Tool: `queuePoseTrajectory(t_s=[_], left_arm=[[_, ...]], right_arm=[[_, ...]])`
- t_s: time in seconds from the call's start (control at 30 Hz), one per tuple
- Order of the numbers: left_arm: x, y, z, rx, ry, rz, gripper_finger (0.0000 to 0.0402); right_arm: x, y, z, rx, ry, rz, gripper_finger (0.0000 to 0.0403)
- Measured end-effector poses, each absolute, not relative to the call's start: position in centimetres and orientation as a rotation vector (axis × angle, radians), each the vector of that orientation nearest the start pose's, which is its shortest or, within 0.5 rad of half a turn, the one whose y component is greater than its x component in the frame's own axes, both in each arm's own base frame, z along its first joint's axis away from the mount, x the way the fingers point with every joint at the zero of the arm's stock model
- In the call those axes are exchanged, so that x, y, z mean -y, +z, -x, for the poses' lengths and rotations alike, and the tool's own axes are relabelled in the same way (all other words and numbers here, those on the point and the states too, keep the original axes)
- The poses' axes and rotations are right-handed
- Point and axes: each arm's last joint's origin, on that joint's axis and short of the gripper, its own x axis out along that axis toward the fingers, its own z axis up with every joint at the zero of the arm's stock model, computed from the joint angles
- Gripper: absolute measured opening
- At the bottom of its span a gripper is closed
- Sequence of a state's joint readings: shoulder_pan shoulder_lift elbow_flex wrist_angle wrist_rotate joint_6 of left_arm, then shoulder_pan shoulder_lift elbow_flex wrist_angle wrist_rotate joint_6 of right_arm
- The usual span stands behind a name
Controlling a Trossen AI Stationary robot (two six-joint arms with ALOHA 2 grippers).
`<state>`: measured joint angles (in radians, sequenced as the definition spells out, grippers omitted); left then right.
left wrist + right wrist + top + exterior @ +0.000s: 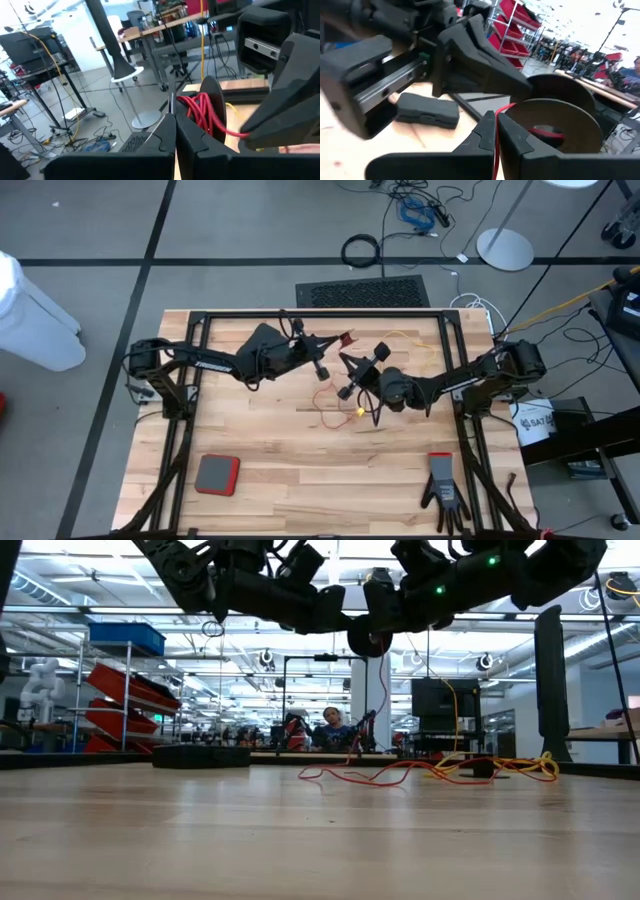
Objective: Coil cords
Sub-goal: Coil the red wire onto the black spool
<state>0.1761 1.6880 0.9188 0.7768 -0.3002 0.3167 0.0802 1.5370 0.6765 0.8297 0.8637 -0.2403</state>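
A small black reel [212,96], partly wound with a thin red cord [202,111], hangs in the air over the table's middle [346,364], between my two grippers. My left gripper [175,131] comes from the table's left, shut at the reel's near flange. My right gripper [495,131] comes from the right, shut on the red cord just short of the reel [555,117]. The cord's loose length drops [383,690] to loops on the table [328,406]. A yellow cord [356,412] lies tangled beside them. My left gripper pinches a thin edge [171,102] at the reel's side between its two fingertips, coming level from the table's left; it looks like one flange seen edge-on. The reel is lifted clear of the table, its axis about level. My right gripper pinches the red cord [496,142] between its two fingers, a short way from where it runs onto the reel. The fingers come about level from the table's right. The short run between fingers and reel [508,107] curves over the flange; the rest hangs slack.
A red-and-grey pad [217,474] lies near the front left and a black glove [443,490] near the front right. A flat black object [200,755] lies on the far side. A person [330,725] sits in the room behind. Floor cables lie beyond the table.
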Motion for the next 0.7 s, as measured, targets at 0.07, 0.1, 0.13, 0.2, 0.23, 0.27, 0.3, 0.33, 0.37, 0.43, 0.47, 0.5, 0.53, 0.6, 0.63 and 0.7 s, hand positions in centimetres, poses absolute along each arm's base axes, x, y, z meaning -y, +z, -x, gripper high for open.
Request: queuePoseTrajectory(t_s=[0.07, 0.1, 0.13, 0.2, 0.23, 0.27, 0.3, 0.33, 0.37, 0.43, 0.47, 0.5, 0.53, 0.6, 0.63, 0.7], left_arm=[[-7.2, 23.7, -35.9, -0.044, 0.476, -0.292, 0.0000], [-7.2, 23.5, -36.1, -0.036, 0.478, -0.285, 0.0000], [-7.3, 23.4, -36.2, -0.030, 0.484, -0.283, 0.0000], [-7.4, 23.1, -36.4, -0.005, 0.507, -0.265, 0.0000], [-7.4, 23.1, -36.5, 0.009, 0.510, -0.253, 0.0000], [-7.4, 23.1, -36.5, 0.029, 0.512, -0.236, 0.0000], [-7.4, 23.2, -36.5, 0.045, 0.514, -0.223, 0.0000], [-7.5, 23.3, -36.5, 0.060, 0.515, -0.209, 0.0000], [-7.6, 23.4, -36.5, 0.070, 0.512, -0.197, 0.0000], [-7.7, 23.4, -36.4, 0.080, 0.498, -0.174, 0.0000], [-7.8, 23.4, -36.4, 0.080, 0.489, -0.161, 0.0000], [-7.8, 23.4, -36.4, 0.079, 0.480, -0.152, 0.0000], [-7.9, 23.4, -36.4, 0.075, 0.467, -0.139, 0.0000], [-8.2, 23.2, -36.4, 0.063, 0.445, -0.107, 0.0000], [-8.4, 23.1, -36.4, 0.058, 0.432, -0.093, 0.0000], [-8.8, 23.0, -36.3, 0.041, 0.418, -0.082, 0.0000]], right_arm=[[0.0, 21.9, -30.5, -0.112, -0.786, 0.260, 0.0000], [0.1, 21.9, -30.5, -0.104, -0.790, 0.265, 0.0000], [0.1, 21.8, -30.6, -0.101, -0.793, 0.273, 0.0000], [0.2, 21.5, -30.8, -0.098, -0.794, 0.282, 0.0000], [0.2, 21.3, -30.9, -0.106, -0.794, 0.289, 0.0000], [0.2, 20.9, -31.1, -0.115, -0.793, 0.295, 0.0000], [0.2, 20.6, -31.2, -0.125, -0.796, 0.303, 0.0000], [0.2, 20.3, -31.3, -0.139, -0.806, 0.314, 0.0000], [0.2, 20.0, -31.4, -0.148, -0.821, 0.323, 0.0000], [0.3, 19.6, -31.5, -0.171, -0.854, 0.351, 0.0000], [0.3, 19.4, -31.5, -0.182, -0.865, 0.367, 0.0000], [0.3, 19.3, -31.5, -0.193, -0.871, 0.385, 0.0000], [0.3, 19.2, -31.6, -0.202, -0.872, 0.401, 0.0000], [0.3, 19.2, -31.5, -0.222, -0.886, 0.435, 0.0000], [0.3, 19.2, -31.5, -0.236, -0.897, 0.454, 0.0000], [0.4, 19.2, -31.4, -0.263, -0.916, 0.492, 0.0000]])
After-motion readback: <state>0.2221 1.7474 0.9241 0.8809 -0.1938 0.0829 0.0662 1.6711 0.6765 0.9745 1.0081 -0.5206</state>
